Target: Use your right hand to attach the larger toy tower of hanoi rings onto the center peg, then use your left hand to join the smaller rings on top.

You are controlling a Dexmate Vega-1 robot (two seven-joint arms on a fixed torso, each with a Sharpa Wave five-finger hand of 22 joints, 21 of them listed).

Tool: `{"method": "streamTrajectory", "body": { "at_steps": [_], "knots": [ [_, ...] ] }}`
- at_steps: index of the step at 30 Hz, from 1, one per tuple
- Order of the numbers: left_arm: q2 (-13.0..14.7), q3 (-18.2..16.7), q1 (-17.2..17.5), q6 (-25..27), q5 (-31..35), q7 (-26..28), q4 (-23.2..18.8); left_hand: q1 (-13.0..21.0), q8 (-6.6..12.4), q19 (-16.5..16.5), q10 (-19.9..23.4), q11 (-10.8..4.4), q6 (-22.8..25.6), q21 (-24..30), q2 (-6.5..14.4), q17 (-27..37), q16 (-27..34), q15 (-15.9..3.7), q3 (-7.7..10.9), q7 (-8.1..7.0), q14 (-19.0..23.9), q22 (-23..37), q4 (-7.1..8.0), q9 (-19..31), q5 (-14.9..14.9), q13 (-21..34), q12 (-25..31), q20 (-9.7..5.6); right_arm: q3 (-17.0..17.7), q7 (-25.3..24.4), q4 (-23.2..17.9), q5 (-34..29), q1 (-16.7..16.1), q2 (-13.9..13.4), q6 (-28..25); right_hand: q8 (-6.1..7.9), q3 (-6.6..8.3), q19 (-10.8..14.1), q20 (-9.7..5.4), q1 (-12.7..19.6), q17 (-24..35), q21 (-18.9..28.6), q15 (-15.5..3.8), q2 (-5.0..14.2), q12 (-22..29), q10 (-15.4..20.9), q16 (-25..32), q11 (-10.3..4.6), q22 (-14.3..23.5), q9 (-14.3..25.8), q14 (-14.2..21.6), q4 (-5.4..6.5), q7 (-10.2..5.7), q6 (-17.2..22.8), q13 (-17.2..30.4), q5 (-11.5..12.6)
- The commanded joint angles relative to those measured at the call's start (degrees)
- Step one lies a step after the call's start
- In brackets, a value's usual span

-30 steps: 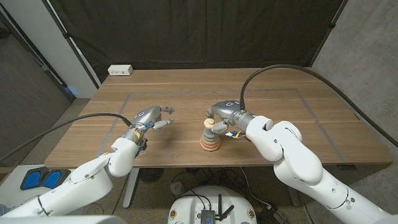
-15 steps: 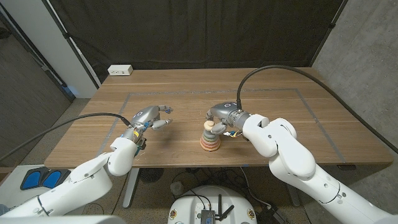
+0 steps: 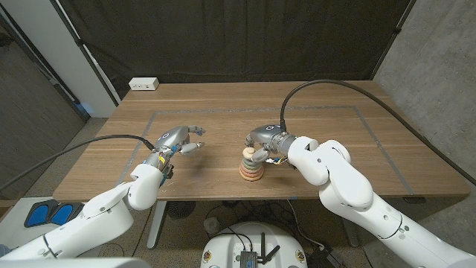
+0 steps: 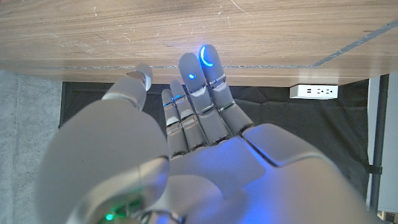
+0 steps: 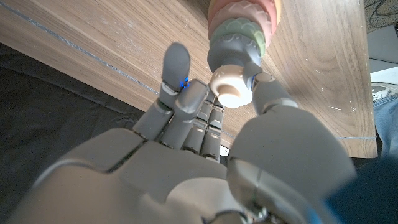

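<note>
Right hand (image 3: pixel 262 139) is pinching our pale peg top (image 5: pixel 231 89) above the stacked rings (image 3: pixel 251 170). Left hand (image 3: pixel 178 139) is waiting empty, fingers apart; next we judge releasing cleanly.

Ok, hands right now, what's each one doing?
Left hand: open, holding nothing, fingers apart above the table.
Right hand: at the ring tower, fingers on its top knob.

My right hand (image 3: pixel 264 139) fingers curled, thumb pinching; my left hand (image 3: pixel 178 138) raised off table, fingers apart, holding nothing
</note>
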Motion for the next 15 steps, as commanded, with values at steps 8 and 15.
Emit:
{"method": "streamTrajectory", "body": {
  "at_steps": [8, 15],
  "knots": [
    [0.6, -0.8, 1.1, 0.8, -0.4, -0.2, -0.5, 0.0, -0.22, 0.4, 0.3, -0.04, 0.4, 0.3, -0.3, 0.0, 0.2, -5.13, 0.49, -0.21, 0.2, 0.2, 0.08, 0.3, -0.1, 0.3, -0.1, -8.36, -0.9, -2.8, 0.6, 0.3, -0.5, -1.3, 0.0, 0.54, 2.17, 0.2, -1.42, 4.1, 0.0, -0.2, 0.13, 4.14, 0.4, 1.1, 0.2, -0.68, 0.1, 0.7, 0.2, 1.52, -0.62, 0.8, 0.2, 0.4],
    [0.6, -0.8, 0.9, 0.7, -0.5, -0.4, -0.3, 0.0, -0.22, 0.5, 0.3, -0.06, 0.5, 0.4, -0.3, 0.1, 0.4, -5.13, 0.54, -0.23, 0.3, 0.2, 0.07, 0.3, -0.1, 0.4, -0.1, -8.34, -1.2, -2.7, 0.6, -0.9, -0.4, -1.2, -0.2, 0.51, 2.14, 0.1, -1.42, 4.1, 0.1, -0.2, 0.13, 4.12, 0.5, 1.4, 0.2, -0.90, 0.2, 0.7, 0.3, 1.54, -0.72, 1.0, 0.3, 0.5]
  ]
}}
